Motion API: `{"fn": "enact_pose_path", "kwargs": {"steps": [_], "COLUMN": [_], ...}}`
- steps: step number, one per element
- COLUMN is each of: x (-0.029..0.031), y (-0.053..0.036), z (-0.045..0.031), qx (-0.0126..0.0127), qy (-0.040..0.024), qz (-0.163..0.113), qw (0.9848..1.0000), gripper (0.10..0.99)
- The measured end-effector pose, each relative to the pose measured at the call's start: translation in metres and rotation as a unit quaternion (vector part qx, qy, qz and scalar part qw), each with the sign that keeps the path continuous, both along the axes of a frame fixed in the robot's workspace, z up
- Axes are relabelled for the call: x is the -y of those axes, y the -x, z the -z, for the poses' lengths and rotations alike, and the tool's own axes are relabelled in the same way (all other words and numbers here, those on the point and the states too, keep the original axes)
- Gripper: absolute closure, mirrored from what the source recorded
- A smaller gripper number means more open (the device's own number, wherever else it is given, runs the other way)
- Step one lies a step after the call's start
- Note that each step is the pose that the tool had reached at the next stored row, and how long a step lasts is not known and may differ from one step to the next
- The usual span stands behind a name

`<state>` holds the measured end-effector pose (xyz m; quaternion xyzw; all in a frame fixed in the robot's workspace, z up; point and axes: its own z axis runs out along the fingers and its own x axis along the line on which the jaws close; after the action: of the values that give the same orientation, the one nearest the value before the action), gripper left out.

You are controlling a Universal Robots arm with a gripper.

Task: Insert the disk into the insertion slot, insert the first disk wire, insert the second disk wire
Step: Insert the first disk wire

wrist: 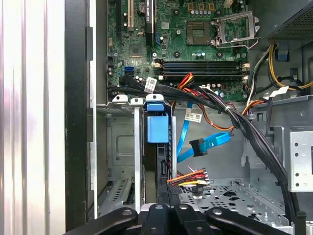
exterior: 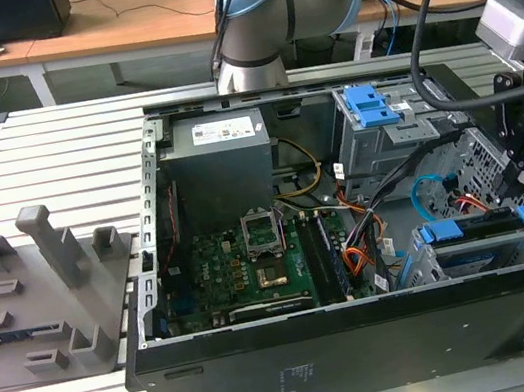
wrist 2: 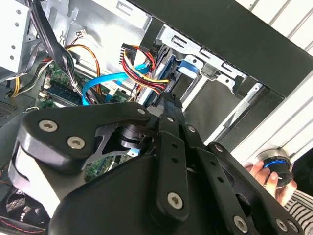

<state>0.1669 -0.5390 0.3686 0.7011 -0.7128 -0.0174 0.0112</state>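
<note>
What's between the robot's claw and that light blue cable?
In the first wrist view, the orange-red wire bundle lies between the gripper and the cable.

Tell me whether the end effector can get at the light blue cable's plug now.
Probably yes: the light blue cable's plug hangs free beside the disk, with open space around it. The red-and-orange wire bundle lies nearer the end effector and may need skirting.

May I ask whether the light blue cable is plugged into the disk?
Unplugged: in the first wrist view the light blue cable ends free, apart from the disk.
</note>
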Motion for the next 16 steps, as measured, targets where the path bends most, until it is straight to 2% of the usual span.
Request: {"fn": "enact_pose_path", "kwargs": {"steps": [1, 4, 6, 9, 16], "x": [-0.0001, 0.0, 0.0, 0.0, 0.0], "y": [0.0008, 0.012, 0.0231, 0.0299, 0.031], "z": [-0.0002, 0.0, 0.0, 0.0, 0.0], "qx": [0.0, 0.0, 0.0, 0.0, 0.0], "qy": [0.0002, 0.0, 0.0, 0.0, 0.0], "qz": [0.0, 0.0, 0.0, 0.0, 0.0], "qw": [1.0, 1.0, 1.0, 1.0, 1.0], "gripper": [0.98, 0.98, 0.98, 0.98, 0.98]}}
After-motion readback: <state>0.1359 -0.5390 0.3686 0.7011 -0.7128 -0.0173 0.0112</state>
